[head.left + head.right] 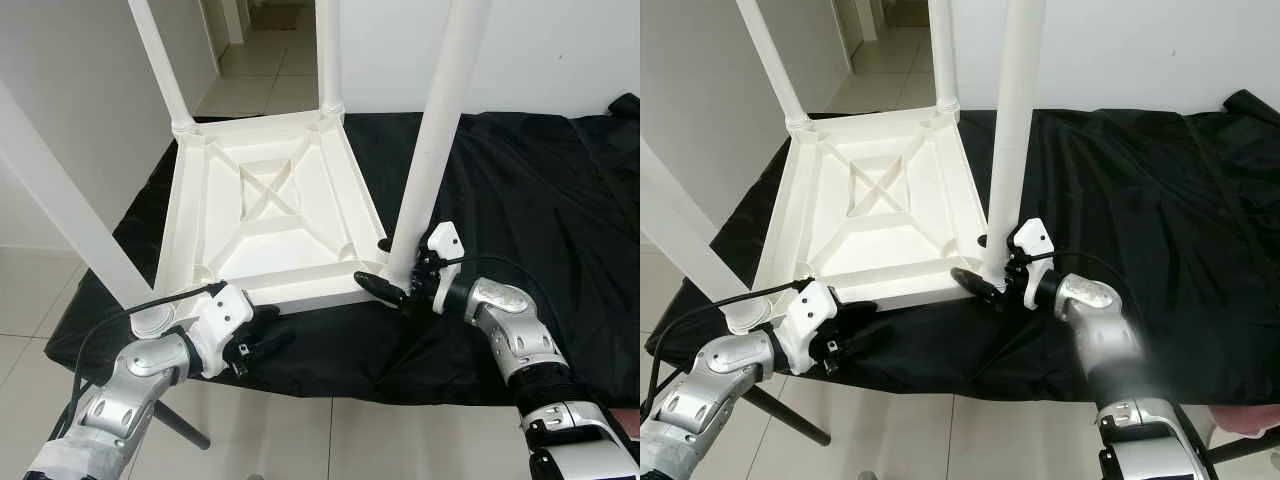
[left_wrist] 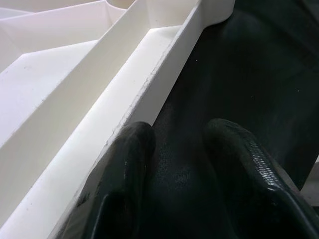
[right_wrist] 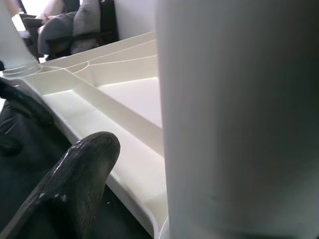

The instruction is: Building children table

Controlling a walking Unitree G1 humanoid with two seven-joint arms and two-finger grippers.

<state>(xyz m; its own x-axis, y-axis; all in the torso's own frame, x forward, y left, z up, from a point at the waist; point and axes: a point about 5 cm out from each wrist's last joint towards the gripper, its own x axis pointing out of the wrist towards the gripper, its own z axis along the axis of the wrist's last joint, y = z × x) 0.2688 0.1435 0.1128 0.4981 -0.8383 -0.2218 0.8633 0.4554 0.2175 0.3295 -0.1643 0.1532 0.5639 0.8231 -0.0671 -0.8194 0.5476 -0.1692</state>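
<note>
Grippers sit at the near edge of an upturned white table (image 1: pixel 270 215) lying top-down on a black cloth (image 1: pixel 520 190). The left gripper (image 1: pixel 262 340) rests on the cloth at the table's near-left rim, fingers (image 2: pixel 124 164) parted with nothing between them, one finger touching the rim's outer wall in the left wrist view. The right gripper (image 1: pixel 392 272) is at the near-right corner, open around the foot of the near-right leg (image 1: pixel 435 130), one finger (image 3: pixel 79 169) lying along the near side of the rim, the other behind the leg. That leg stands upright in its corner socket.

The near-left leg (image 1: pixel 60 210) rises leaning out to the left from its corner, just beside the left wrist. The table's underside shows raised ribs and a crossed brace in the middle. Farther off, the far-left leg (image 1: pixel 160 65) and far-right leg (image 1: pixel 328 50) stand in their corners.

Tiled floor (image 1: pixel 270 70) stretches beyond the cloth toward a doorway, with white wall (image 1: pixel 80 90) at the left.
</note>
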